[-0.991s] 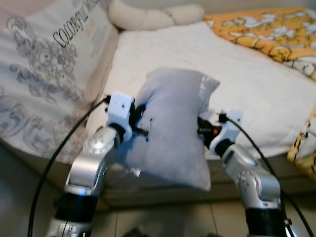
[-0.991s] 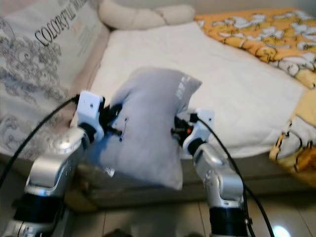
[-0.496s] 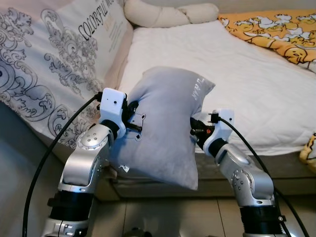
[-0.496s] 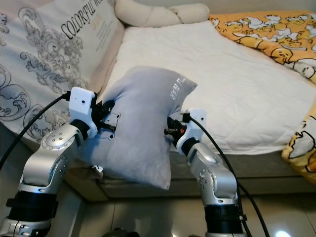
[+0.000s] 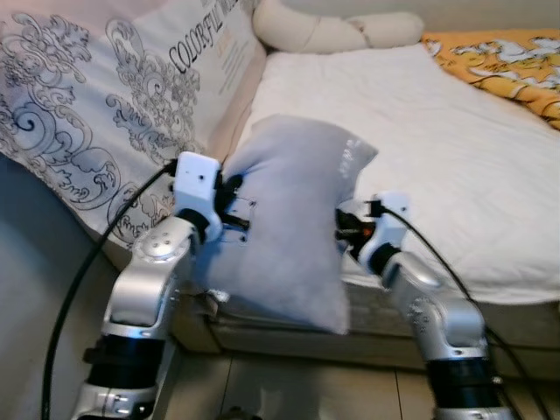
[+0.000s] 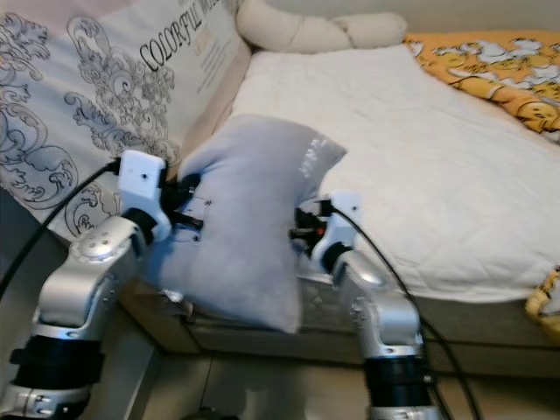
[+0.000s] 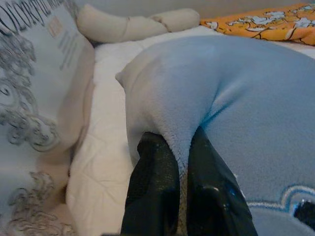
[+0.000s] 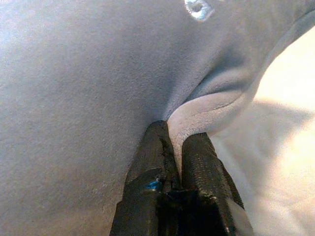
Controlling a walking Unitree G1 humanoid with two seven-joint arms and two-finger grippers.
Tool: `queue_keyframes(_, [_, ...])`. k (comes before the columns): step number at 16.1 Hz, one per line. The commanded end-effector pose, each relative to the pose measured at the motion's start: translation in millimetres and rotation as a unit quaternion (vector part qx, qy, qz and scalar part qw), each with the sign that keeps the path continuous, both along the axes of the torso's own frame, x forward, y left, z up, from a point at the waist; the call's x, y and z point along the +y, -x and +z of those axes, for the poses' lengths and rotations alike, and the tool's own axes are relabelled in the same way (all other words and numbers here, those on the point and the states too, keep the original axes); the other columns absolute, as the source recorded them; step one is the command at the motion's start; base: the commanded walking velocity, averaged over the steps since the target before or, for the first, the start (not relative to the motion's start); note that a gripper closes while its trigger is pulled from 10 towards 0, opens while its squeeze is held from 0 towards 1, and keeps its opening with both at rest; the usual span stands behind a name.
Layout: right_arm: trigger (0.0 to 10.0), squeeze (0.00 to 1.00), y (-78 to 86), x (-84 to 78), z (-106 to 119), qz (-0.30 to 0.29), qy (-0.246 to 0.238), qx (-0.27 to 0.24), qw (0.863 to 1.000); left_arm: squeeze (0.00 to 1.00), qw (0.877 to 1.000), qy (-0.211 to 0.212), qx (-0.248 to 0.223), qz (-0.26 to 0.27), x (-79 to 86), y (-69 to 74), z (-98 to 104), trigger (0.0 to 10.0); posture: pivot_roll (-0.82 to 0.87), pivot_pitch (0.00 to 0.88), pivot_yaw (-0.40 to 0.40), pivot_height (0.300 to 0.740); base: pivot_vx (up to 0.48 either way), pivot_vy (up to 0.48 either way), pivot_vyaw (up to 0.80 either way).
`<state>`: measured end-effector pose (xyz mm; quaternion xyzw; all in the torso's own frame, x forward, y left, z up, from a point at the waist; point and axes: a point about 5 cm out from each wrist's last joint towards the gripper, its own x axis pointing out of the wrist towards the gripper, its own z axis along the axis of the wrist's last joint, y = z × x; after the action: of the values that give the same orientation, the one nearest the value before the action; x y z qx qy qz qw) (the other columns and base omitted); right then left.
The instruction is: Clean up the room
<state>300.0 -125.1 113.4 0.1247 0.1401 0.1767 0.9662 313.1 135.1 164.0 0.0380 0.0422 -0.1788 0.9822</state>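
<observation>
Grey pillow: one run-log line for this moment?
grey pillow | left gripper pinching edge | right gripper pinching edge | above bed edge

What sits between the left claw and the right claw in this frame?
The grey pillow, held up at the bed's edge, spans the gap: left claw and right claw each pinch a fold of it, as both wrist views show.

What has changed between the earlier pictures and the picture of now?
The whole view has shifted to the right across the frames, so the camera moved, and the grippers carried the pillow left along the bed. The grey pillow stays held up in front of the bed, with the left gripper and the right gripper still pinching its two sides. Nothing was let go or newly taken.
</observation>
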Motion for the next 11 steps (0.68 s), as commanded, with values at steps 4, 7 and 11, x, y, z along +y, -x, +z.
queue_keyframes(4, [10.0,0.0,-2.1,8.2,2.5,0.03,0.016,-0.017,0.999,0.0,1.0,-0.002,-0.023,0.017,8.4,-3.4,12.1,10.0,0.01,0.0,0.091,0.74,0.331,0.0,0.2])
queue_keyframes(7, [10.0,0.0,-2.2,10.6,3.2,0.039,0.015,-0.024,0.999,0.0,1.0,-0.003,-0.023,0.02,10.9,-3.4,11.9,10.0,0.0,0.0,0.09,0.74,0.334,0.0,0.73])
queue_keyframes(11, [10.0,0.0,-1.1,10.4,1.7,0.04,0.009,-0.022,0.999,0.0,0.999,-0.007,-0.024,0.023,13.2,-4.8,12.3,10.0,0.0,0.0,0.092,0.74,0.33,0.0,0.0])
